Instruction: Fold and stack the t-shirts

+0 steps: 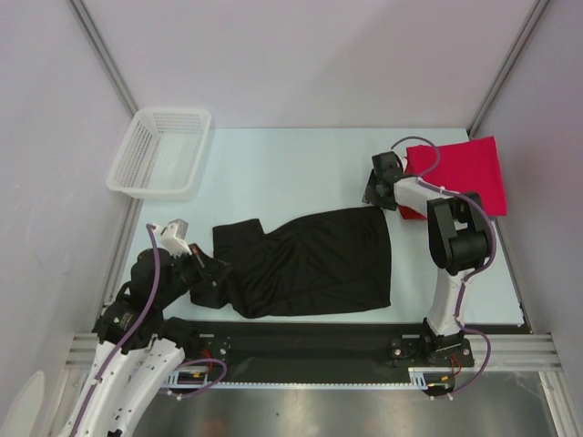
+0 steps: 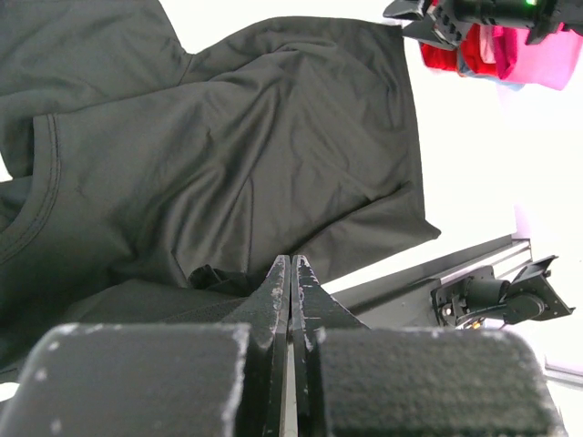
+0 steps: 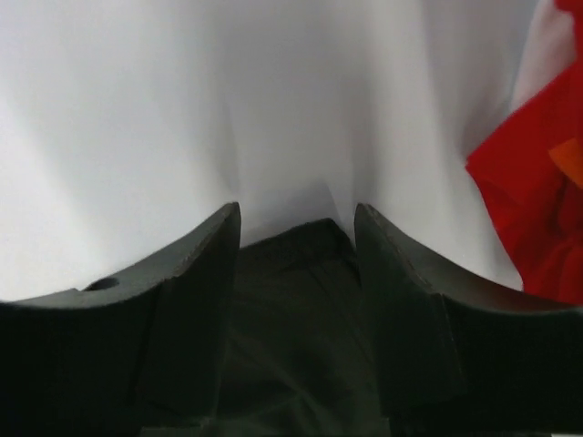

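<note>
From above, the black t-shirt (image 1: 310, 259) lies spread on the tabletop (image 1: 291, 164), with red t-shirts (image 1: 465, 173) folded at the far right. Left wrist: the left gripper (image 2: 291, 264) has its jaws pressed closed well above the shirt. Right wrist: the right gripper (image 3: 296, 218) has its jaws open, with the shirt's corner showing between them.

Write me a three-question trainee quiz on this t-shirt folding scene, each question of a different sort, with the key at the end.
1. True or false: the black t-shirt lies stacked on the red t-shirts.
2. Which gripper has its jaws apart? A) the left gripper B) the right gripper C) both
3. Fill in the missing word: the red t-shirts lie on the ___ arm's side of the table.

Key: 1 false, since the black t-shirt lies spread out on its own in front of the arms. 2 B. 3 right.
</note>
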You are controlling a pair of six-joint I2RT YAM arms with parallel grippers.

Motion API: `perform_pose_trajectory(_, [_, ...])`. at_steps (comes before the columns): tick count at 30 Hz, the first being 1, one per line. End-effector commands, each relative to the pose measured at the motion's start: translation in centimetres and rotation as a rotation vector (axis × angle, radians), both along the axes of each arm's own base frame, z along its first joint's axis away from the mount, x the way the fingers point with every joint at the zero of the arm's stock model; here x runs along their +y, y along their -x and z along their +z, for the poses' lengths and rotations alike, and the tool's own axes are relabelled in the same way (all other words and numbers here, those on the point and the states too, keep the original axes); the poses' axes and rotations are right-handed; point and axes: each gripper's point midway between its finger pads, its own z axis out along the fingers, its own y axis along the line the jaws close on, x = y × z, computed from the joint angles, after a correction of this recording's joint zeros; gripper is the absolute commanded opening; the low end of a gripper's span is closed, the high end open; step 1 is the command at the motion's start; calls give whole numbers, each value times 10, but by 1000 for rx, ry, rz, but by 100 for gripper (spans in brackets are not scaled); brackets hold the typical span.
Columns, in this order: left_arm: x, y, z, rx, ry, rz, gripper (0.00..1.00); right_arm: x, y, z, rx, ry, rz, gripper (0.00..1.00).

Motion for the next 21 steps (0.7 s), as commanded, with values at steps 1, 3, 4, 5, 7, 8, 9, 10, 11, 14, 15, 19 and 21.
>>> perform_pose_trajectory(1, [0, 5, 4, -4, 2, -12, 0, -8, 15, 4, 0, 22, 0, 58])
perform_pose_trajectory(3, [1, 6, 6, -10, 1, -10, 0, -9, 17, 3, -6, 22, -3, 57])
perform_pose_trajectory(4, [1, 6, 6, -12, 0, -7, 0, -10, 20, 1, -3, 24, -6, 57])
perform_pose_trajectory(5, [1, 6, 5, -10, 1, -7, 0, -10, 24, -3, 6, 22, -3, 51])
perform_pose_trajectory(7, [1, 6, 4, -6, -1, -12, 0, -3, 25, -4, -3, -1, 16, 44])
perform_pose_trajectory(8, [1, 5, 5, -7, -2, -13, 0, 0, 24, -5, -5, -14, 29, 26])
perform_pose_trajectory(9, [1, 5, 5, -6, -4, -12, 0, 4, 23, -4, -9, -27, 43, 16])
perform_pose_trajectory(10, [0, 5, 7, -12, -4, -15, 0, 11, 23, -5, -2, -48, 65, 9])
perform_pose_trajectory(11, [1, 5, 7, -10, -7, -14, 0, 14, 20, -2, -11, -59, 69, 0])
perform_pose_trajectory(14, [5, 0, 7, -14, -22, 12, 0, 21, 8, 8, -33, -93, 76, 0])
perform_pose_trajectory(15, [5, -4, 9, -24, -23, 22, 0, 23, 4, 13, -43, -106, 78, 0])
perform_pose_trajectory(19, [1, -24, 13, -12, -52, 29, 0, 35, -15, 49, -86, -154, 93, 0])
perform_pose_trajectory(21, [3, -39, 27, -33, -83, 51, 0, 35, -23, 68, -114, -163, 85, 0])
